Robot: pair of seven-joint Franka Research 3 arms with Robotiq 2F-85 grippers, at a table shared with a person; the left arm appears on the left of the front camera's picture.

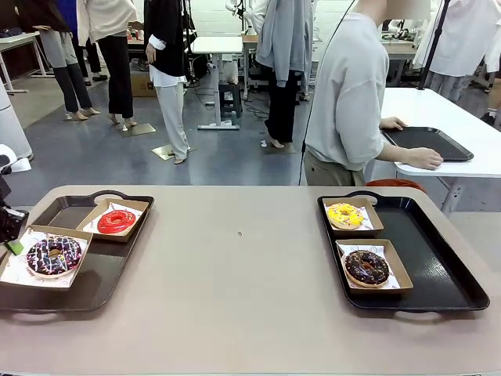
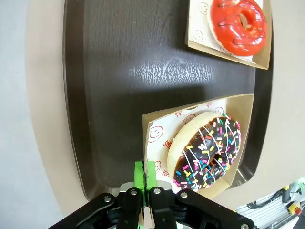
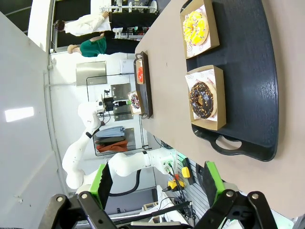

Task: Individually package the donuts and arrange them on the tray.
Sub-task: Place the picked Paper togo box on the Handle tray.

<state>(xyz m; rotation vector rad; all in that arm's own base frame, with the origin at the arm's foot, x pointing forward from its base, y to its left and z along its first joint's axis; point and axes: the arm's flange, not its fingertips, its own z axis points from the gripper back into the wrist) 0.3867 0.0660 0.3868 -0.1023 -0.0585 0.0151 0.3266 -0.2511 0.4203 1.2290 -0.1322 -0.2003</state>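
On the left tray [image 1: 102, 274] a red donut [image 1: 116, 222] [image 2: 240, 26] sits in a cardboard box. Nearer me lies the dark purple sprinkled donut [image 1: 53, 255] [image 2: 207, 157] in its own box [image 2: 244, 104]. My left gripper [image 1: 14, 247] [image 2: 145, 179] is shut, its green pads pinching the corner edge of that box. The right tray [image 1: 438, 258] [image 3: 248, 71] carries a boxed yellow donut [image 1: 345, 215] [image 3: 196, 27] and a boxed chocolate donut [image 1: 366, 267] [image 3: 202, 99]. My right gripper [image 3: 157, 186] hangs open off to the side of that tray, holding nothing.
The tan table [image 1: 235, 282] stretches bare between the two trays. A person [image 1: 348, 94] stands at the far side, turned to a white side table with both hands on a black tray [image 1: 427, 142]. Other people stand farther back.
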